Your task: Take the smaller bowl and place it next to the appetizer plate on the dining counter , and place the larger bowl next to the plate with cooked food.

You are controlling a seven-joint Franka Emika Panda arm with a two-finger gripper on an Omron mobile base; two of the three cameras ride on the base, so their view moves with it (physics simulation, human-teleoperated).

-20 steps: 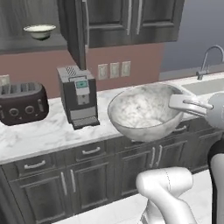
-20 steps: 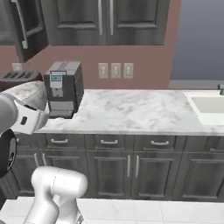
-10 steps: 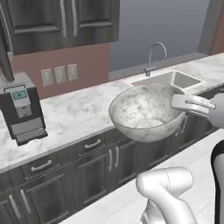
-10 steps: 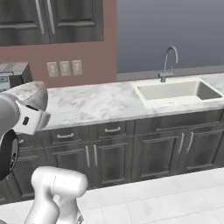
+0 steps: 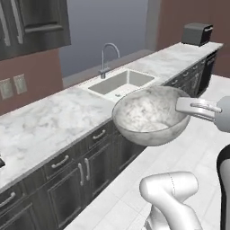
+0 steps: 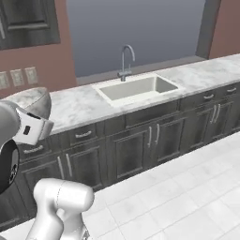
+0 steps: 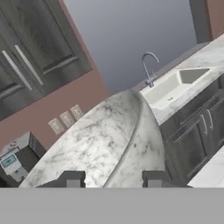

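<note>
1. The room is a kitchen with a pale tiled floor (image 6: 187, 197) and a plum-brown wall.
2. A long counter (image 5: 54, 121) of white, grey-veined marble tops dark panelled cabinets with slim metal handles.
3. A square sink (image 6: 138, 88) is sunk into it, with a curved steel faucet (image 6: 125, 61) behind.
4. My claw (image 7: 113, 178) grips the larger bowl (image 5: 150, 114) by its rim: deep, round, grey-white marbled, held in the air in front of the counter.
</note>
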